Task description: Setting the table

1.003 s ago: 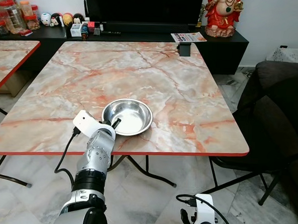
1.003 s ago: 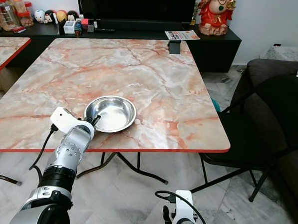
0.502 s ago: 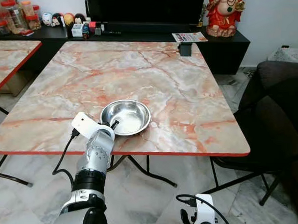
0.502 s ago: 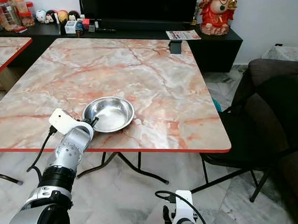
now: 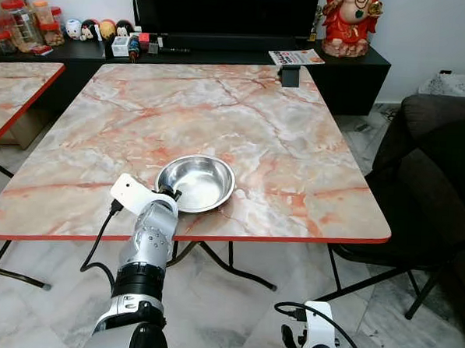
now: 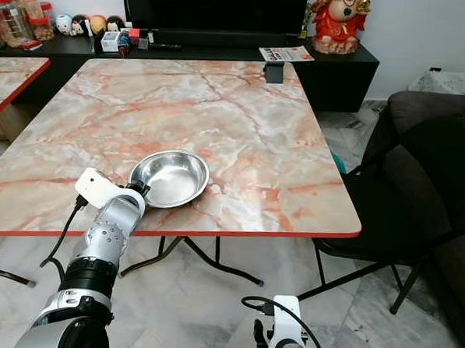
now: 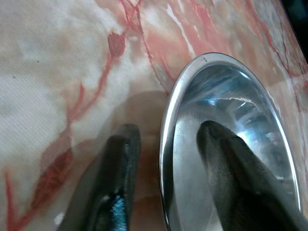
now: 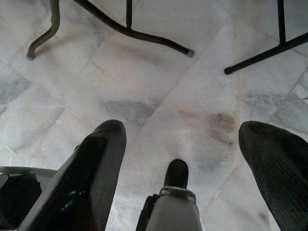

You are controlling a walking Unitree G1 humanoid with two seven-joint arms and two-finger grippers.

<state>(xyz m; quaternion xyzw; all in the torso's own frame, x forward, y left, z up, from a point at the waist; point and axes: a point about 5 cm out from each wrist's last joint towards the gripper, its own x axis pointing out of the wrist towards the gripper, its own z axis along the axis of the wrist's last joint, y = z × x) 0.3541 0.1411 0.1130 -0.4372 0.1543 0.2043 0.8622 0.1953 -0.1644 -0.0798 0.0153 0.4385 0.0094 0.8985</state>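
Observation:
A shiny steel bowl (image 5: 195, 182) sits upright on the marble table (image 5: 280, 153), close to its red front edge. My left gripper (image 5: 171, 193) is at the bowl's near-left rim and stands open. In the left wrist view the gripper (image 7: 167, 129) straddles the bowl's rim (image 7: 166, 139), with one black finger (image 7: 231, 168) inside the bowl and the other finger (image 7: 115, 173) outside on the table, a gap away from the rim. My right gripper (image 8: 185, 130) hangs low over the tiled floor, open and holding nothing.
A black chair (image 5: 418, 199) stands at the table's right side. A second marble table (image 5: 10, 92) is on the left. Behind are a black cabinet (image 5: 355, 67) with jars, figurines and a red statue (image 5: 350, 20). A small black object (image 5: 289, 76) sits on the table's far edge.
The bowl and my left gripper have shifted slightly left on the table. Less of the finger inside the bowl shows in the head views now. The right arm has stayed put.

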